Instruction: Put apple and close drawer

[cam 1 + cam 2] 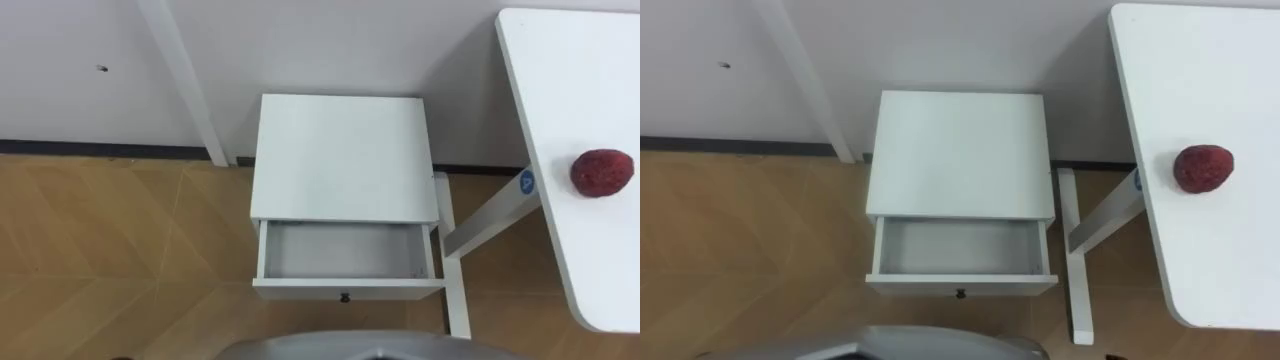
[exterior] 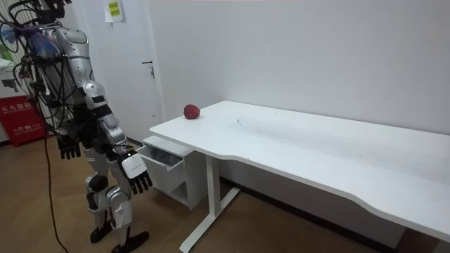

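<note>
Apple (image 1: 602,173) at 3 o'clock on bench (image 1: 570,80); open drawer (image 1: 345,250) at 6, wood floor (image 1: 100,250). Left hand (image 2: 67,148), right hand (image 2: 136,173): fingers slack, empty.

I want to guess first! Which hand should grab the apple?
Right. The apple lies on the table at the robot's right side, and the right hand hangs open nearer it than the left hand.

White walls (image 1: 330,40), dark skirting board (image 1: 90,148), wood-patterned floor (image 1: 100,250), long white desk (image 2: 316,147) against the wall, white door (image 2: 130,77) beyond
</note>
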Robot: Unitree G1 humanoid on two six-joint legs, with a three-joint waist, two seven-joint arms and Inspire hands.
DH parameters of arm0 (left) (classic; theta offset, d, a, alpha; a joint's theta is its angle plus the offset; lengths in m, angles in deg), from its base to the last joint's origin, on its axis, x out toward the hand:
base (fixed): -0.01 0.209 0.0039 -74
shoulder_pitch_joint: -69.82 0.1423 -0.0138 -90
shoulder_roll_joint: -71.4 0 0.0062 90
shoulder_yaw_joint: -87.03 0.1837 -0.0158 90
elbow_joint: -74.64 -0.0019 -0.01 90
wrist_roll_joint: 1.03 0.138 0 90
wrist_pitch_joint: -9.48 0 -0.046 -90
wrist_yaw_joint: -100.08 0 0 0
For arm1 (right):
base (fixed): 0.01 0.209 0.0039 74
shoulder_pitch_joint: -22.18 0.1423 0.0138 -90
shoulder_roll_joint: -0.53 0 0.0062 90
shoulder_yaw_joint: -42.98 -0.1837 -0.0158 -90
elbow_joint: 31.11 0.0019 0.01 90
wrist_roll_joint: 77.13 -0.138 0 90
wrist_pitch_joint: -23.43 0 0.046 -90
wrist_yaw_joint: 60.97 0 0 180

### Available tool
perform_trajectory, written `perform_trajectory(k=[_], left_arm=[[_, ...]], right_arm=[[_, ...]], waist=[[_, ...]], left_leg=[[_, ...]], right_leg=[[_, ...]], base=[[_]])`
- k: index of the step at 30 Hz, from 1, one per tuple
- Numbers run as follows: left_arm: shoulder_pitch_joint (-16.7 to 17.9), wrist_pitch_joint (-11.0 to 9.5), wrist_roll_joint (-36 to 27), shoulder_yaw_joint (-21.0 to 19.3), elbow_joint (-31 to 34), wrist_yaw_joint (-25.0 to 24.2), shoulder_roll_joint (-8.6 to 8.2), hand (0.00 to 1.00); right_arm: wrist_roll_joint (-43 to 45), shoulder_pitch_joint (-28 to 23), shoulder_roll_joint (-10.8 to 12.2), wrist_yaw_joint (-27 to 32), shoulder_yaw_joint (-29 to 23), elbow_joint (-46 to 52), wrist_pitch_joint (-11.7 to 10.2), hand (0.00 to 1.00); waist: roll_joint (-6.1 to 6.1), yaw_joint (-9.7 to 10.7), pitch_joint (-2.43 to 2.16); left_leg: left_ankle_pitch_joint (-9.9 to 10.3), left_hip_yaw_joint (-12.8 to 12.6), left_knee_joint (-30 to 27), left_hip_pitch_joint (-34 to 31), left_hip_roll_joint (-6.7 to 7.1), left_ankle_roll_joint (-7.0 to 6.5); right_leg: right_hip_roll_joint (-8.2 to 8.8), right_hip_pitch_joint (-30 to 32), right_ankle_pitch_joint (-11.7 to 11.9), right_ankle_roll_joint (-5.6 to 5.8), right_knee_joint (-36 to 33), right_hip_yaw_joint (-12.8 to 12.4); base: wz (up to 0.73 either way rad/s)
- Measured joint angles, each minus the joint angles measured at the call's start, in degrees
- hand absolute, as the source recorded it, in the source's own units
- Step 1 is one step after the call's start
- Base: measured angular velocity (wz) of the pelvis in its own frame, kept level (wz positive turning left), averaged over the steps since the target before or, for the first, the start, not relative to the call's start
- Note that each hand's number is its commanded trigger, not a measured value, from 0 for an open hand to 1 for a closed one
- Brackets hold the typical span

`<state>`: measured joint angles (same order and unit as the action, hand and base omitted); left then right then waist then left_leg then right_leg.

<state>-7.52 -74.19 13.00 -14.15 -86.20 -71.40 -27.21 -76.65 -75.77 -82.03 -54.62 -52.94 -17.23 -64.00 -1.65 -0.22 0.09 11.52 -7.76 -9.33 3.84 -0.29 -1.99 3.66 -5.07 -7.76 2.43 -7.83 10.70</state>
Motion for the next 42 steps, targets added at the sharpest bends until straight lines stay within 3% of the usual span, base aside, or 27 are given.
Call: perform_trajectory(k=[6, 10, 15, 18, 20, 23, 26, 29, 32, 42], left_arm=[[-0.05, 0.00, 0.00, 0.10, 0.02, 0.03, -0.03, 0.00], [-0.08, -0.55, -0.33, 0.01, 0.16, 0.02, -0.12, 0.00], [0.09, -1.39, -0.55, -3.98, -0.13, -0.23, -0.27, 0.00], [1.75, -1.88, -2.08, -4.90, 0.48, -0.22, -0.15, 0.00], [2.44, -2.11, -2.22, -7.77, 0.35, -0.32, -0.13, 0.00], [2.49, -2.72, -3.43, -11.43, -0.04, -0.32, -0.03, 0.00], [2.54, -2.70, -5.52, -12.32, 0.25, -0.19, 0.40, 0.00], [1.98, -2.76, -5.61, -12.31, 0.34, -0.05, 0.71, 0.00], [1.65, -2.97, -5.62, -12.24, -0.10, -0.01, 1.33, 0.00], [2.42, -2.88, -5.54, -12.05, 2.66, -0.46, 2.97, 0.00]], right_arm=[[-2.09, 0.01, 0.13, 0.02, 0.03, 0.11, 0.02, 0.00], [-14.32, 0.17, 0.48, 0.36, -0.79, 0.48, -0.09, 0.00], [-32.77, 0.09, 0.57, -1.43, -8.70, 0.48, -0.21, 0.00], [-46.45, 0.06, 0.54, -1.71, -14.14, 0.70, -0.20, 0.00], [-56.75, -0.04, 0.47, -1.86, -19.47, 0.86, -0.21, 0.00], [-68.39, -0.30, 0.07, -1.19, -25.44, 1.42, -0.61, 0.00], [-77.72, -0.07, -0.01, 0.39, -29.94, 2.27, -1.54, 0.00], [-82.69, -0.02, 0.06, 2.12, -32.03, 4.55, -2.61, 0.00], [-85.13, 0.45, 0.21, 3.89, -33.36, 6.90, -3.19, 0.00], [-87.41, 1.15, 0.29, 12.77, -34.19, 23.83, -6.83, 0.00]], waist=[[0.16, -0.03, 0.03], [0.15, 0.01, 0.05], [0.01, 0.29, 0.18], [-0.06, 1.73, 0.33], [-0.11, 2.64, 0.32], [-0.06, 3.40, 0.24], [-0.08, 4.71, -0.02], [-0.18, 4.99, -0.45], [-0.52, 4.89, -0.58], [-2.45, 5.22, -0.34]], left_leg=[[0.01, -0.02, 0.04, -0.10, -0.02, -0.01], [0.02, -0.10, -0.04, -0.13, -0.04, 0.00], [0.02, -0.37, 0.05, 0.63, -0.04, -0.01], [0.16, -0.87, 0.37, 1.60, -0.02, 0.02], [0.63, -1.17, -0.15, 1.80, 0.02, 0.08], [0.75, -1.72, -0.19, 1.82, 0.02, 0.05], [0.77, -1.91, -0.23, 1.78, 0.02, 0.07], [0.81, -1.96, -0.24, 1.77, 0.01, 0.09], [0.81, -2.31, -0.29, 1.76, -0.10, 0.10], [0.81, -2.57, -0.85, 0.48, -0.04, 0.08]], right_leg=[[-0.03, 0.09, 0.00, 0.00, 0.01, -0.42], [-0.05, 0.06, 0.00, 0.00, 0.00, -0.53], [-0.11, -0.41, -0.01, 0.00, 0.00, -1.17], [-0.14, -1.05, -0.14, 0.10, 0.04, -1.15], [-0.25, -1.02, -0.32, -0.01, -0.06, -1.49], [-0.25, -0.75, -0.84, 0.02, -0.90, -2.46], [-0.32, -0.64, -0.86, 0.02, -0.98, -2.61], [-0.38, -0.50, -0.87, 0.01, -1.26, -2.64], [-0.39, -0.08, -0.93, -0.04, -2.08, -2.69], [-0.26, 1.10, -0.95, -0.08, -2.11, -2.75]], base=[[0.00], [0.00], [-0.03], [-0.05], [-0.13], [-0.08], [-0.03], [-0.01], [-0.01], [-0.01]])
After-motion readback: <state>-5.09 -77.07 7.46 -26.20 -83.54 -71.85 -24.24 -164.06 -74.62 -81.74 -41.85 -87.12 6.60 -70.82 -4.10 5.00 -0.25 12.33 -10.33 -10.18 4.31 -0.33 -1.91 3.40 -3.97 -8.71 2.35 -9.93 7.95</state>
